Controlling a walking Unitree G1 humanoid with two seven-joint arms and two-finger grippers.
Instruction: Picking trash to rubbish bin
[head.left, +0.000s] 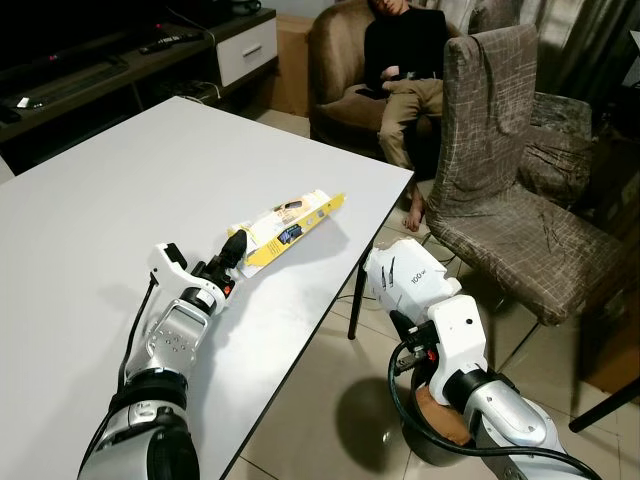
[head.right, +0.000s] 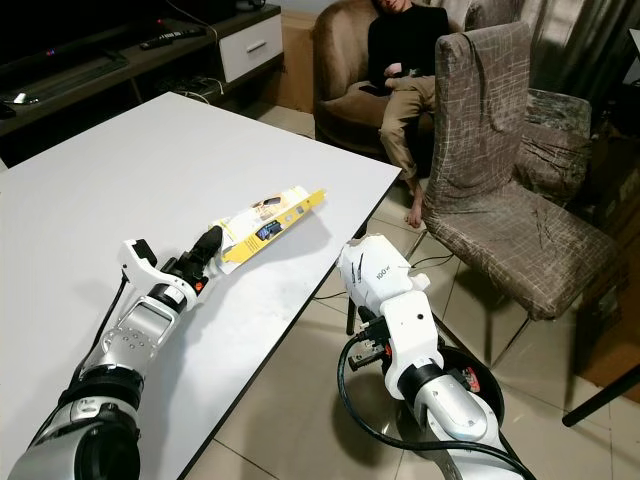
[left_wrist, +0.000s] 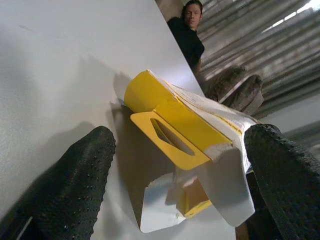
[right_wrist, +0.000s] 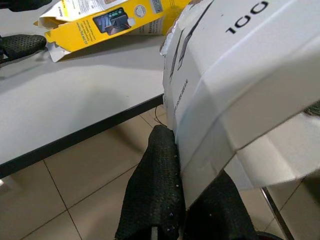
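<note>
— Head views? Flattened yellow-and-white cardboard package (head.left: 287, 226) lying mid-frame on the white desk (head.left: 120, 200), near its right edge; left gripper (head.left: 236, 250) at the package's near end. Lower right, right gripper clamped on a white "100" carton (head.left: 405, 278), off the desk.

— Left wrist view? Black fingers (left_wrist: 75, 185) spread wide, either side of the package's yellow flap.

— Right wrist view? Fingers (right_wrist: 157, 185) pressed against the carton, above tiled floor (right_wrist: 75, 190); package upper left.
</note>
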